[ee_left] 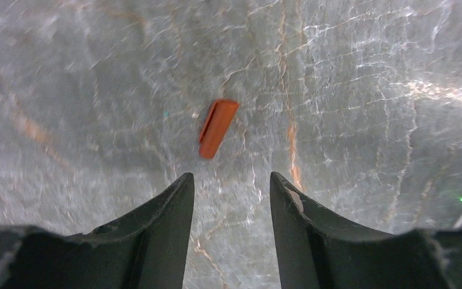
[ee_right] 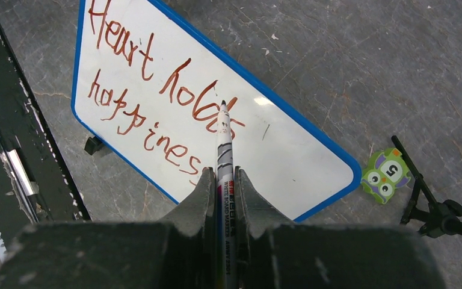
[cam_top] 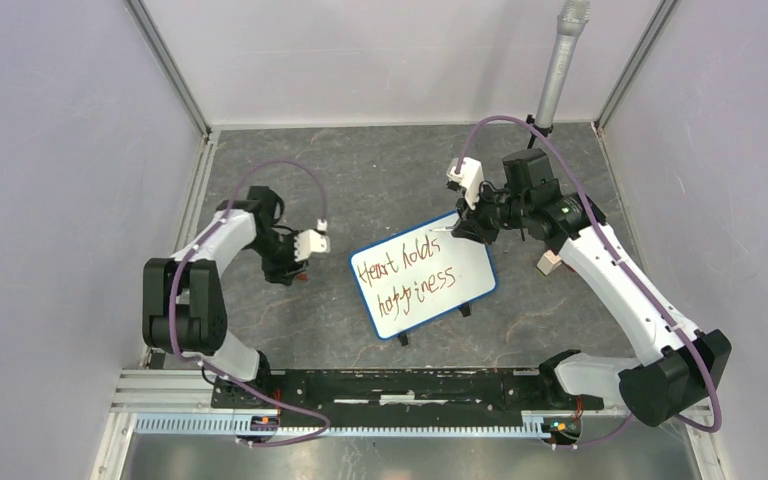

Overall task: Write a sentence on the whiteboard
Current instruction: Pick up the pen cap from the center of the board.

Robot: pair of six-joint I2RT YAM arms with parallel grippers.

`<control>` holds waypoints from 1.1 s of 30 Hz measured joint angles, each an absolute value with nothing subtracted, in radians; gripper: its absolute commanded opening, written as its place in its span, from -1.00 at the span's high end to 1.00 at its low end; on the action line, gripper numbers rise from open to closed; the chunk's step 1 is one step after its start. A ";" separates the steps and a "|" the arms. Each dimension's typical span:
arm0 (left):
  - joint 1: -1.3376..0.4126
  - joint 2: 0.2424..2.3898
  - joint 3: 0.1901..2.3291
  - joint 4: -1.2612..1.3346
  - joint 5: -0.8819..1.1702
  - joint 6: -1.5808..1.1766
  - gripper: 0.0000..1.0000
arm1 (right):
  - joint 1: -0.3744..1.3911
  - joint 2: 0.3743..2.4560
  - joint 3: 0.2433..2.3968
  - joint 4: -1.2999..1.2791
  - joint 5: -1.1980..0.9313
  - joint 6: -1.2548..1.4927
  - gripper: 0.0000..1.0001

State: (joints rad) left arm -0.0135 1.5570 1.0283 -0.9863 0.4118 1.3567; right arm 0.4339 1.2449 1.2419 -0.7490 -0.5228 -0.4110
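The reddish-brown handwritten sentence (cam_top: 407,272) "Heart holds happiness" fills the small blue-framed glossy whiteboard (cam_top: 472,258) standing mid-way across the grey marbled tabletop (cam_top: 380,180), the right gripper (ee_right: 224,180) clamping a white whiteboard marker (ee_right: 224,150) pointed at "holds", the left gripper (ee_left: 228,183) agape above a small orange cap (ee_left: 218,127).

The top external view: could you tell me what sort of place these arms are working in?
Probably a robotics lab test cell: plain panel walls box in a marbled table, the left arm and right arm are bolted to a long rail at its near edge, with a whiteboard between them.
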 measured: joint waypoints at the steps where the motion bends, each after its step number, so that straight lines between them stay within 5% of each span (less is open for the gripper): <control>1: -0.041 1.557 1.011 -0.963 0.384 1.359 -0.09 | 0.432 1.245 1.242 -0.749 -0.523 -0.411 1.00; 16: -0.261 1.599 0.926 -0.782 0.140 1.380 0.09 | 0.417 1.245 1.243 -0.749 -0.524 -0.408 1.00; 26: -0.268 1.659 0.963 -0.800 0.106 1.353 0.60 | 0.416 1.245 1.243 -0.749 -0.524 -0.408 1.00; 33: -0.208 1.839 1.179 -0.939 0.079 1.235 0.76 | 0.414 1.245 1.243 -0.749 -0.523 -0.408 1.00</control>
State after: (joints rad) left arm -0.2077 1.8385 1.1793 -0.9390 0.0788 1.2354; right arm 0.4145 1.2446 1.2434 -0.7494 -0.5232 -0.4084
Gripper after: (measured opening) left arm 0.223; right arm 0.136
